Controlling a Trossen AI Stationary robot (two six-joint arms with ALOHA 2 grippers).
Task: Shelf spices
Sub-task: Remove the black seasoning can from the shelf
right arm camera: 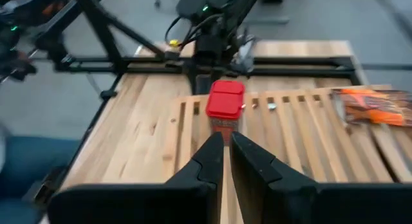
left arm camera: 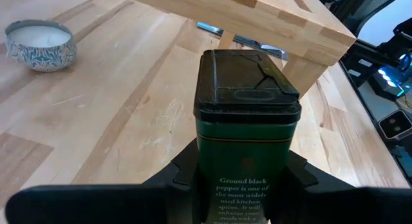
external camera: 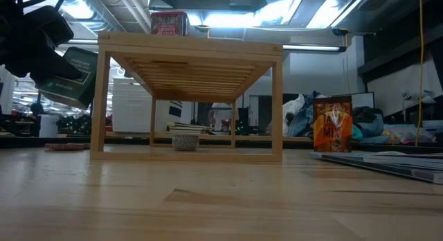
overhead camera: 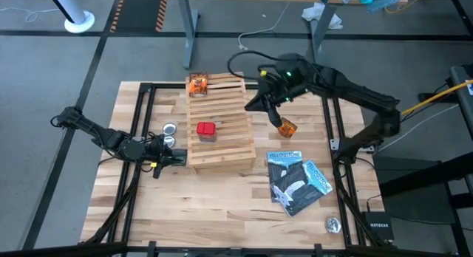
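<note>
Grey floor surrounds the wooden tabletop [overhead camera: 222,205] seen from above. At its centre stands the shelf [overhead camera: 218,128], a red box [overhead camera: 205,131] on its slats and an orange packet [overhead camera: 197,84] at its 11 o'clock corner. The left tool [overhead camera: 174,160], at the shelf's 8 o'clock, grips a dark box. The right tool [overhead camera: 260,100], at 2 o'clock, hangs above the shelf's edge; a second packet [overhead camera: 287,127] stands at 3 o'clock.

Level with the tabletop, the red box [external camera: 169,23] tops the shelf [external camera: 190,95]; the dark box [external camera: 73,76] hangs at 9 o'clock.

Left wrist: fingers [left arm camera: 183,169] clamp the dark box [left arm camera: 246,127].

Right wrist: the tool [right arm camera: 226,147] is closed on nothing, over the slats.
</note>
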